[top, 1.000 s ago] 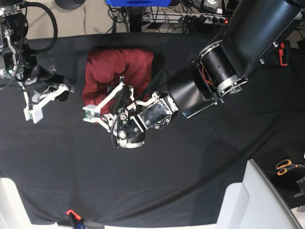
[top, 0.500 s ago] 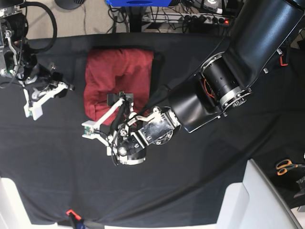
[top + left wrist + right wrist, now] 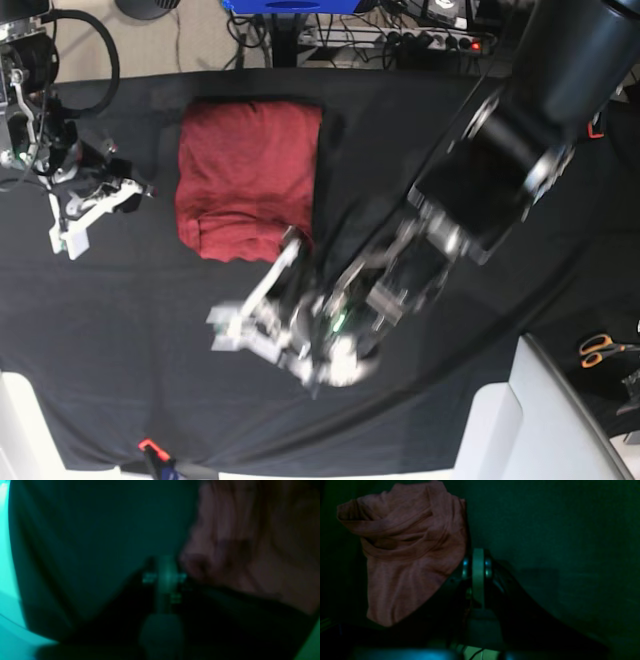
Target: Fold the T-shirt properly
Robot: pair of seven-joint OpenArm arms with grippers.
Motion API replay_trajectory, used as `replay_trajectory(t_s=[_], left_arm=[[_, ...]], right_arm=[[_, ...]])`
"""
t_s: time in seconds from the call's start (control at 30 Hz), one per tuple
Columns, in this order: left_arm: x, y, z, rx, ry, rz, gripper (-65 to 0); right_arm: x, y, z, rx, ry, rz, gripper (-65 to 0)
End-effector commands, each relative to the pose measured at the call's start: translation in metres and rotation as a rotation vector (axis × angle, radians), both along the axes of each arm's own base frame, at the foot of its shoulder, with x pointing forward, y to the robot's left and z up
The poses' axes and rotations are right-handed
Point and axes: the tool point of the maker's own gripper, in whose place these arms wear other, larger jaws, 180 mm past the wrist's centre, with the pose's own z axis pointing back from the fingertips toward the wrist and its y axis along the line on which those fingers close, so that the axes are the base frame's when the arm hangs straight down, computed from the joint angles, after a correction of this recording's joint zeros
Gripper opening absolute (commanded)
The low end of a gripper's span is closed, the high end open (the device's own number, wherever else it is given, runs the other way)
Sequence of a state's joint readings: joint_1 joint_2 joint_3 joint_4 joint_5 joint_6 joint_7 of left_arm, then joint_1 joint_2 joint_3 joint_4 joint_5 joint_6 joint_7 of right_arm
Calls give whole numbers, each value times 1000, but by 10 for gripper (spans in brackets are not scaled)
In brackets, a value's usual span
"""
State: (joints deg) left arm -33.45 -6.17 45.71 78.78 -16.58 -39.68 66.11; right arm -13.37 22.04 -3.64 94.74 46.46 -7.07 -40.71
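Black table cloth [image 3: 120,330] covers the whole work surface; floor w/ cables and a power strip [image 3: 420,38] past the far edge, orange-handled scissors [image 3: 600,348] near the right edge, small orange-red clip [image 3: 150,447] at the near edge.

Left gripper [image 3: 232,330]: motion-blurred in base view, sits over bare cloth toward the near-centre of the surface, apart from the shirt. Wrist view is blurry too, but the fingers read as pressed together, nothing between them. So closed, empty. Arm behind it runs up to the far right corner, big black housing, also smeared.

Right gripper [image 3: 72,232]: near the left edge, over bare cloth, just off the shirt's left side. Its wrist view shows both fingers [image 3: 478,565] flat against each other, closed, holding nothing. Shirt edge shows just left of the fingertips in that view, not touching as far as I can tell.

T-shirt [image 3: 248,180]: dark red, lying on the far-centre part of the surface, top edge close to the far edge of the cloth. Folded into a rough rectangle, longer front-to-back. Near-left corner is rounded and bunched, w/ a layered roll along the near edge. Right edge straight. Sleeves not visible, tucked in or under, can't tell which. No gripper touching it.
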Motion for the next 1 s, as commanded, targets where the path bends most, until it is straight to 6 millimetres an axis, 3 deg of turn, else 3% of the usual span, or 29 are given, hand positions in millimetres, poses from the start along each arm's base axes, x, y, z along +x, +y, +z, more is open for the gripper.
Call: replay_trajectory(t_s=[0.0,0.17,0.3,0.4,0.5,0.63,0.73,0.8,0.9,0.97], left_arm=[[-3,-19,17,-59,-28,-38,-650],[-36,3,14,-76,-35,-40,-650],[-48,40,4,-183,21,151,-650],[-64,58,-10,-265,74,269,-650],[-85,76,-20,-377,53,326,-650],[-125,91,-43,-413,-18,332,-650],[-154,106,-58,-409,-19,354,-650],[-170,112,-57,-465,-3,395,-650],[-198,122,-61,-509,34,453,-650],[-220,129,-67,-518,70,490,-650]], right_arm=[[9,-3,10,-4,-38,2,-650],[13,-8,13,-11,-48,-3,-650],[13,-15,13,-32,-47,3,-650],[19,-34,18,-155,-120,43,-650],[19,-40,23,-324,-257,220,-650],[-1,-46,18,-367,-368,386,-650],[-16,-75,17,-366,-405,354,-650],[-31,-96,11,-406,-386,347,-650],[-66,-122,-1,-480,-306,350,-650],[-95,-122,-10,-486,-254,390,-650]])
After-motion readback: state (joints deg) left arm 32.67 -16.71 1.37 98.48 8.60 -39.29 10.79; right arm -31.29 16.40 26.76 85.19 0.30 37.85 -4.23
